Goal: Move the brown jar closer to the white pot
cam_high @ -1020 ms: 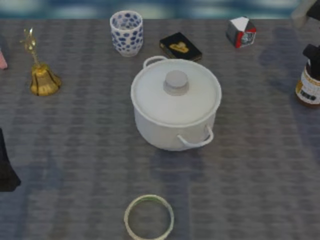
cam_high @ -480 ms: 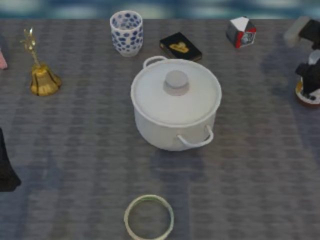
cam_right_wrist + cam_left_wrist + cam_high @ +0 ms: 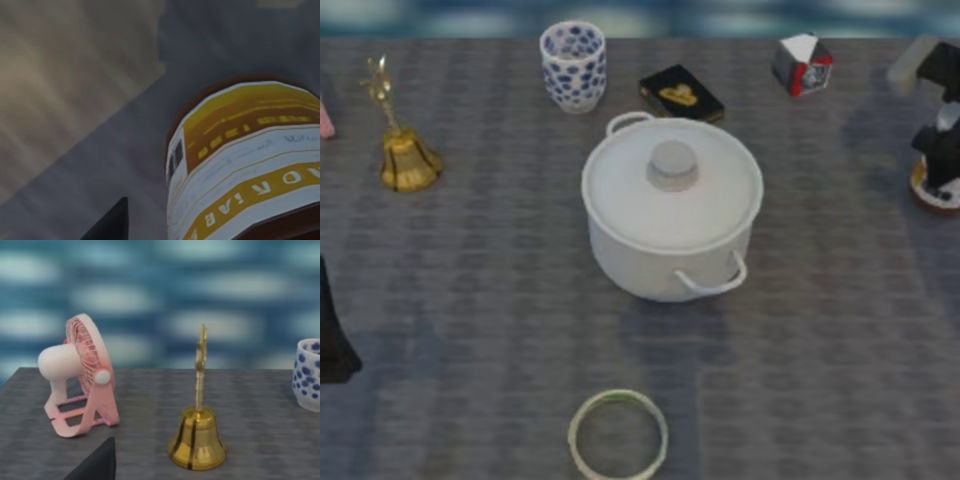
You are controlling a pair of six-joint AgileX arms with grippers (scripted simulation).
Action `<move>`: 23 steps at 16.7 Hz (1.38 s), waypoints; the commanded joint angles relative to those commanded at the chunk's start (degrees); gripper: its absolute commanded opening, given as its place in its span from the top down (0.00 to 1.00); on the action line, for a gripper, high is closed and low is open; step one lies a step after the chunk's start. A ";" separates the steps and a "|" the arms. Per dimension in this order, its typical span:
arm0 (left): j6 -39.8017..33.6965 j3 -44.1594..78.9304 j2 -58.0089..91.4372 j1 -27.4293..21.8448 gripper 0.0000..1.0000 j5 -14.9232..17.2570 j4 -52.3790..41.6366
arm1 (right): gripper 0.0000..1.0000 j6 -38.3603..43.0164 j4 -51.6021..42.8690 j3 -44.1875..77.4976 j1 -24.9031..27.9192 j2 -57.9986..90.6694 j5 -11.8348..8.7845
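Cup (image 3: 573,65), bell (image 3: 405,155), fan (image 3: 80,377), ring (image 3: 618,433).

Evenly lit from above, soft and dim, no glare anywhere. Faint shadow pooling on the near side of the white pot (image 3: 672,205), darker patch spreading over the table (image 3: 470,300) at far right. Blue backdrop smeared out of focus behind.

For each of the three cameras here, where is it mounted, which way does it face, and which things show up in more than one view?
Top view: above the table, looking down on the white pot; the right gripper covers the brown jar at the right edge.
Left wrist view: low, facing the bell and pink fan; a dark fingertip shows.
Right wrist view: close on the jar's label.
Shared: bell, blue-dotted cup, jar.
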 joint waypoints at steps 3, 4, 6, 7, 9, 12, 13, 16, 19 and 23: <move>0.00 0.00 0.00 0.00 0.00 0.00 0.00 | 0.45 0.00 0.00 0.00 0.00 0.00 0.00; 0.00 0.00 0.00 0.00 0.00 0.00 0.00 | 0.53 0.00 0.00 0.00 0.00 0.00 0.00; 0.00 0.00 0.00 0.00 0.00 0.00 0.00 | 0.68 0.00 0.00 0.00 0.00 0.00 0.00; 0.00 0.00 0.00 0.00 0.00 0.00 0.00 | 0.75 0.00 0.00 0.00 0.00 0.00 0.00; 0.00 0.00 0.00 0.00 0.00 0.00 0.00 | 0.90 0.00 0.00 0.00 0.00 0.00 0.00; 0.00 0.00 0.00 0.00 0.00 0.00 0.00 | 1.00 0.00 0.00 0.00 0.00 0.00 0.00; 0.00 0.00 0.00 0.00 0.00 0.00 0.00 | 1.00 0.00 0.00 0.00 0.00 0.00 0.00; 0.00 0.00 0.00 0.00 0.00 0.00 0.00 | 1.00 0.00 0.00 0.00 0.00 0.00 0.00; 0.00 0.00 0.00 0.00 0.00 0.00 0.00 | 1.00 0.10 -0.03 0.01 0.05 0.02 -0.01; 0.00 0.00 0.00 0.00 0.00 0.00 0.00 | 1.00 0.14 -0.73 -4.05 0.27 -4.22 -0.06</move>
